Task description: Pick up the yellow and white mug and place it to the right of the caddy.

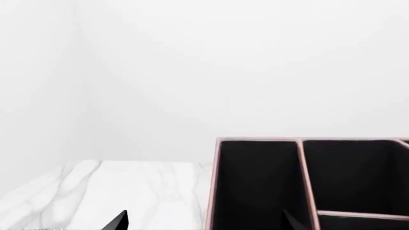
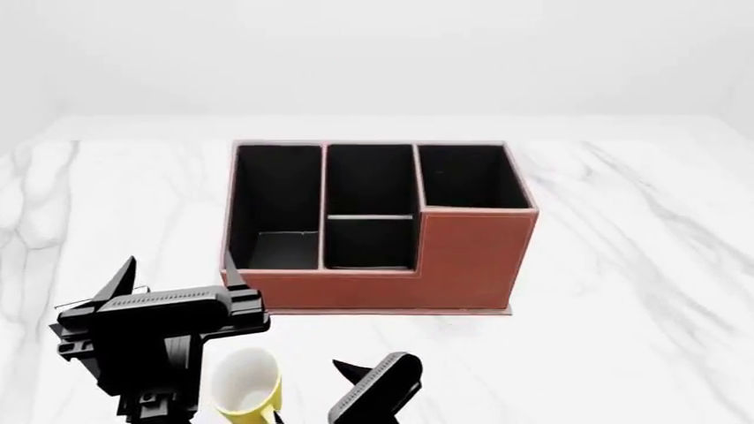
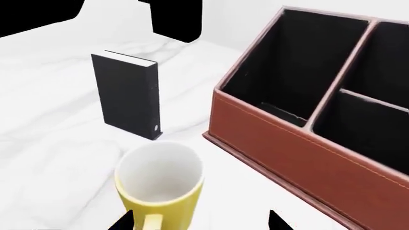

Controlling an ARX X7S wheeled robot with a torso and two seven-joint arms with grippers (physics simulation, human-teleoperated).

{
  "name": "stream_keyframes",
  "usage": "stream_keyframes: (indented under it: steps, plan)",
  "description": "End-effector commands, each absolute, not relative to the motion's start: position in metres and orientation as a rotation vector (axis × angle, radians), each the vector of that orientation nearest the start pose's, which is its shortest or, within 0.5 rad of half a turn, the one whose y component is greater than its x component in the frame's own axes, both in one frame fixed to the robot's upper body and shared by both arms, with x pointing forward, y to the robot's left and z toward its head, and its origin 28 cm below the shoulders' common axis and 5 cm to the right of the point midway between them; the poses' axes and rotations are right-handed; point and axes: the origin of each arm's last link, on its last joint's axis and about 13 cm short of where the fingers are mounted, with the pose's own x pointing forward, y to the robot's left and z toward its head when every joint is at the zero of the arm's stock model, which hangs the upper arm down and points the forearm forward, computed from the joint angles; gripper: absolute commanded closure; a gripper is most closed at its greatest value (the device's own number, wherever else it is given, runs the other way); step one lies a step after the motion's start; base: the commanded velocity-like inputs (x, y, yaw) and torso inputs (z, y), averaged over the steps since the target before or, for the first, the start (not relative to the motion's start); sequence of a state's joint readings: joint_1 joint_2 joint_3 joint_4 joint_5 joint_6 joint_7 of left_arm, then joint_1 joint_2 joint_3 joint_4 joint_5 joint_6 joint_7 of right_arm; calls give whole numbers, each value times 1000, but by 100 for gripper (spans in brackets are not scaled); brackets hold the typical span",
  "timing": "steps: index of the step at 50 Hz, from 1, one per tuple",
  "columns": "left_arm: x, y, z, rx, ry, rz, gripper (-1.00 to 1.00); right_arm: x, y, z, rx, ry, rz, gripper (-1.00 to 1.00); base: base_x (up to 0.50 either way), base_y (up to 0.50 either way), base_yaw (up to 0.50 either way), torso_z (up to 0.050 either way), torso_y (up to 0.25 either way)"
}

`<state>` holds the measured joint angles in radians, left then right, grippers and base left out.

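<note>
Surface (image 2: 637, 265): white marble with grey veining, a plain white wall behind it.

Caddy (image 2: 471, 256): reddish-brown box with pale stitching, standing at the middle of the surface. Four black-lined compartments: one long on the left, two short in the middle divided by a crosswise wall, one in the taller right section. The left wrist view shows its pale rim (image 1: 255, 140) and black interior from close by; the right wrist view shows its low front wall (image 3: 288, 143).

Mug (image 2: 245, 382): yellow outside, white inside, upright and empty. It stands on the surface in front of the caddy's left part, near but apart from it. In the right wrist view the mug (image 3: 160, 179) has its handle turned toward the camera.

Book (image 3: 126, 96): black, upright, pale page edge on top. Seen best in the right wrist view, beyond the mug and beside the caddy's end, apart from both.

Left pincer (image 2: 177, 274): black, fingers spread wide, holding nothing, above the surface just left of the mug. Only fingertips show in its wrist view.

Right pincer (image 2: 377, 384): black, just right of the mug, not touching it. Its fingertips (image 3: 276, 221) stand wide apart, the mug ahead of them and ungrasped.
</note>
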<state>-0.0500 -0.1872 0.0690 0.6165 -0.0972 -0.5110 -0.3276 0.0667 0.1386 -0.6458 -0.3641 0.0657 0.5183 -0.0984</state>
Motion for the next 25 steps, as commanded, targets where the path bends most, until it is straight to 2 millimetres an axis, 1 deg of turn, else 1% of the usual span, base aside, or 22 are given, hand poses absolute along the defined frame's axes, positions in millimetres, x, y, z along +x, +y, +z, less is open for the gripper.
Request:
stream_keyframes:
  steps: [1,8,25]
  plan:
    - [202,221,115,77,-153,201,-100,176,7,44,-122,186,806,-100,0,0,0,0,0]
    - [202,221,115,79,-152,199,-100,177,12,35,-117,226,828,-100,0,0,0,0,0]
    - [202,220,115,74,-153,192,-100,190,18,17,-134,295,830,-100,0,0,0,0,0]
